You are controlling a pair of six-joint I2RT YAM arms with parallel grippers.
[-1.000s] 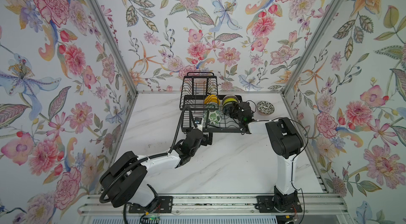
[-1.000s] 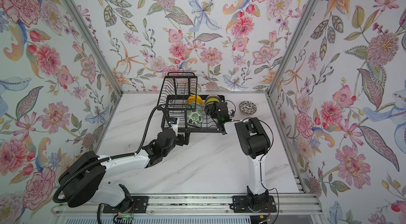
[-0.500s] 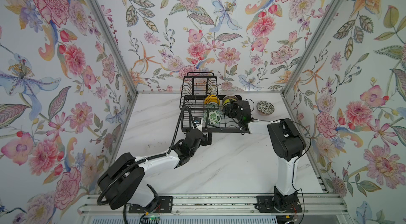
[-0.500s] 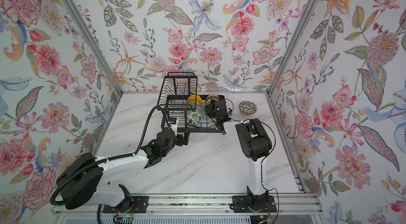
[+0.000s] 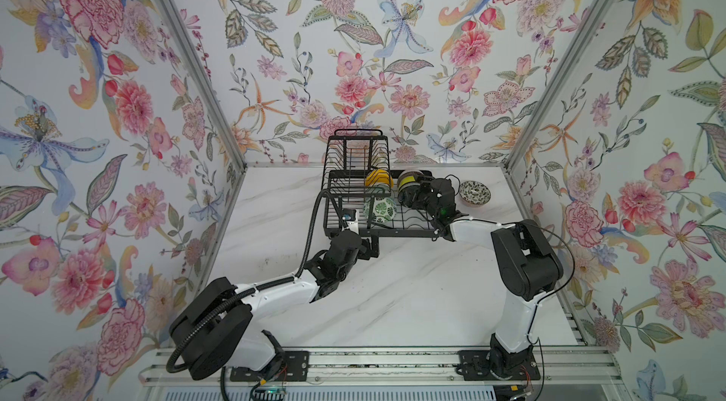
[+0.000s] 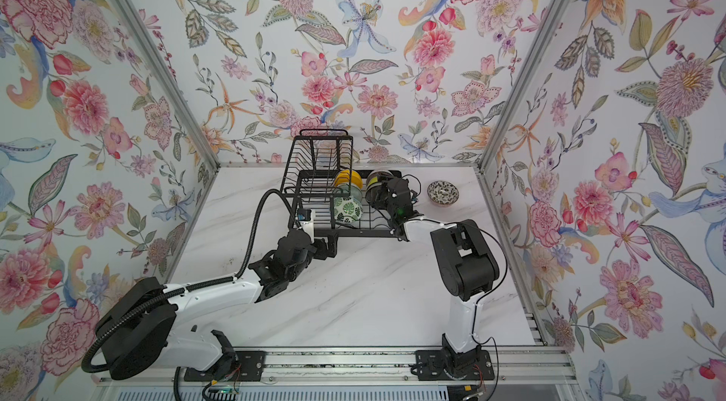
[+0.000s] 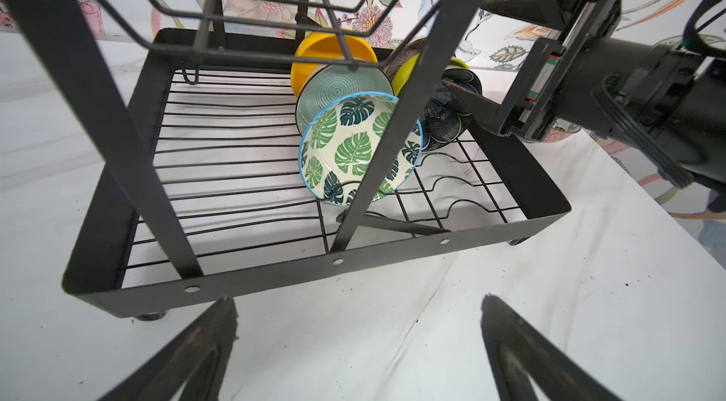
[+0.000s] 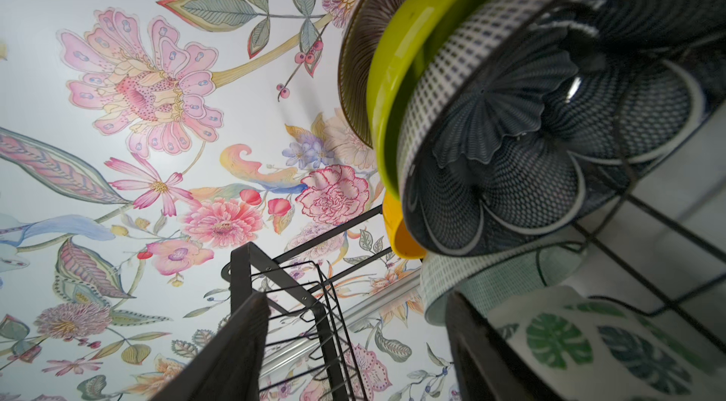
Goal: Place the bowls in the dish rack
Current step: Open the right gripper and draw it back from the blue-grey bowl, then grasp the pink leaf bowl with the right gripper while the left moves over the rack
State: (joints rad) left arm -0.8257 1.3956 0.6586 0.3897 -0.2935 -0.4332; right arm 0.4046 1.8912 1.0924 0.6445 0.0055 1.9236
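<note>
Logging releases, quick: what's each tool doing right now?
Left tool: open, holding nothing.
Right tool: open, jaws apart at the dark blue bowl, not clamping it.

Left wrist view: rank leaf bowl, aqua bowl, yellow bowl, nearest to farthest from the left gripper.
From the left gripper:
1. Leaf bowl, front of the row in the rack.
2. Aqua bowl, right behind it.
3. Yellow bowl, back of the row.
</note>
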